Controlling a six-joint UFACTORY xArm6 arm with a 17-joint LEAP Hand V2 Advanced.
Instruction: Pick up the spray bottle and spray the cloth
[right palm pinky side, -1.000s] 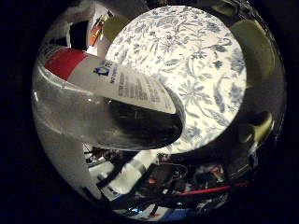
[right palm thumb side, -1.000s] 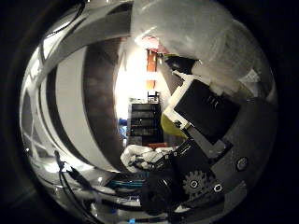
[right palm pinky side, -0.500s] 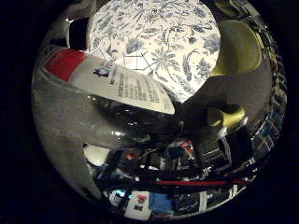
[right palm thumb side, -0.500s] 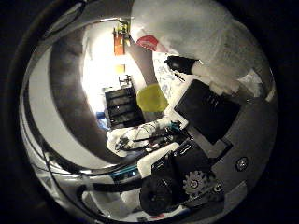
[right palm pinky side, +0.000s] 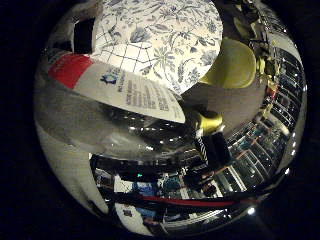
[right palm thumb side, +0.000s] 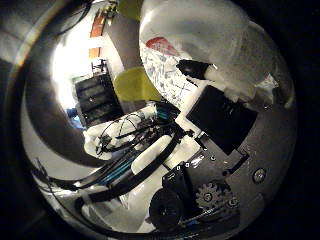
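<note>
From the little finger side of the palm, I see the translucent plastic spray bottle with a red-and-white printed label (right palm pinky side: 115, 95) filling much of the view, so it lies right against my palm. Past it is the white cloth printed with a grid pattern (right palm pinky side: 165, 35), spread flat on a round surface covered in blue flowers, and well apart from the bottle. A rounded yellow chair (right palm pinky side: 232, 65) stands beside that surface. A yellow-tipped part (right palm pinky side: 210, 121) shows by the bottle's edge; I cannot tell what it is.

From the thumb side, the bottle's pale body bulges across the view, its red label patch visible. The white and black hand (right palm thumb side: 220, 150) has its black plates and geared parts close beside the bottle, and a pale finger (right palm thumb side: 232, 87) lies against the bottle's side. I read the fingers as curled round the body, holding it clear of the cloth, though the grip's far side is hidden.

My judgement on handling: the bottle looks like thin, smooth plastic, light unless well filled, and I cannot see how much liquid it holds. The wall would be slippery and would give under a hard squeeze. The best hold is round the upper body near the neck, where it is stiffer and a finger can reach the trigger. Spraying has yet to be done, and the nozzle needs aiming at the cloth.
</note>
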